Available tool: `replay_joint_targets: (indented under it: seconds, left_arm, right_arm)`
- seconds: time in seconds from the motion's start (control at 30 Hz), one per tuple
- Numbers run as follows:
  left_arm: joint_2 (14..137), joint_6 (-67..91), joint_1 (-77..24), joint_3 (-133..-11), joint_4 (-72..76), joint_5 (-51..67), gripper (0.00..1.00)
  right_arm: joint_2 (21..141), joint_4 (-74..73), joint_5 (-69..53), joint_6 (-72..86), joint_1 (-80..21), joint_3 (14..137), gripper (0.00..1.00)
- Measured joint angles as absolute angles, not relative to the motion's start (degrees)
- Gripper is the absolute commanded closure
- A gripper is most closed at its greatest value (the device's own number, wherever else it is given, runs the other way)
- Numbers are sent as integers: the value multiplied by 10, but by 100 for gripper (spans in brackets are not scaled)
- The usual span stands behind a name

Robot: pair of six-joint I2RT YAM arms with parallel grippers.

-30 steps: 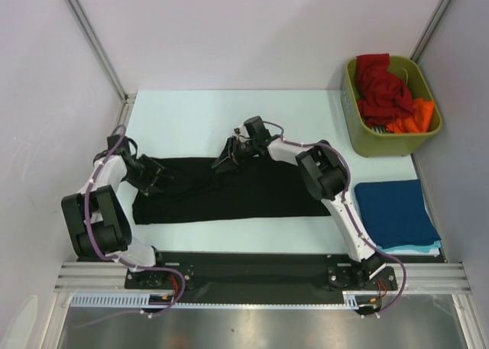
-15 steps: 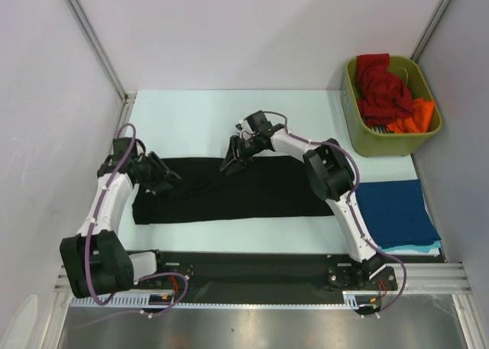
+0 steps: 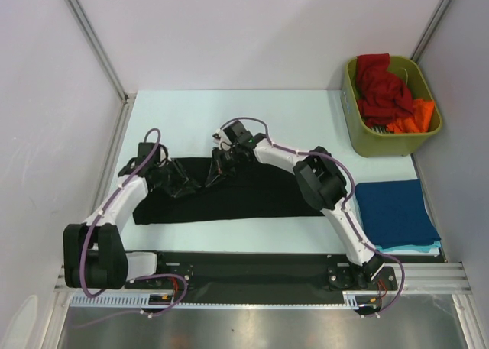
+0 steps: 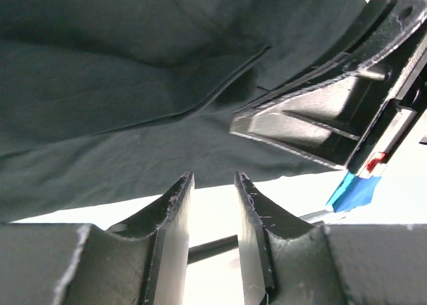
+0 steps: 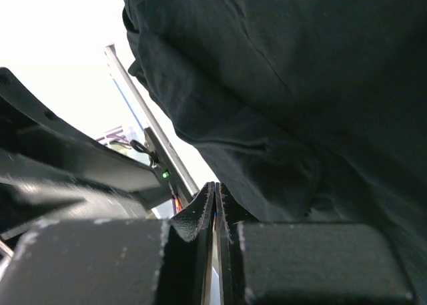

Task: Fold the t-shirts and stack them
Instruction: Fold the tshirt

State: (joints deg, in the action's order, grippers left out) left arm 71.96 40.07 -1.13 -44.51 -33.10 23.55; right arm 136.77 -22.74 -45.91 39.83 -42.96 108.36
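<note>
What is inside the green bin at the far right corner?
The green bin holds a crumpled red shirt with an orange shirt beside it. Anything beneath them is covered.

Top camera looks steeply down; wrist cameras, very near, share the black t-shirt [image 3: 256, 195].

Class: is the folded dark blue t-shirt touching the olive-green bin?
Apart. Top view shows bare table between the dark blue t-shirt and the olive-green bin.

left gripper [image 3: 183, 189], right gripper [image 3: 213, 176] nearer together
</note>
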Motion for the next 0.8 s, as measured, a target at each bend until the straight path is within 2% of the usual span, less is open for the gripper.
replay_joint_targets:
  seconds: [0.43,0.63,0.8]
  left_arm:
    - [816,406,-27,-449,-292,203,64]
    - [921,368,-27,-569,-318,151,63]
    - [962,331,-27,-675,-343,124,59]
  right_arm:
    - [1392,-175,-427,431,-415,1083,95]
    - [1409,-177,-422,435,-405,1091,95]
    - [1410,-188,-418,428,-402,1100,95]
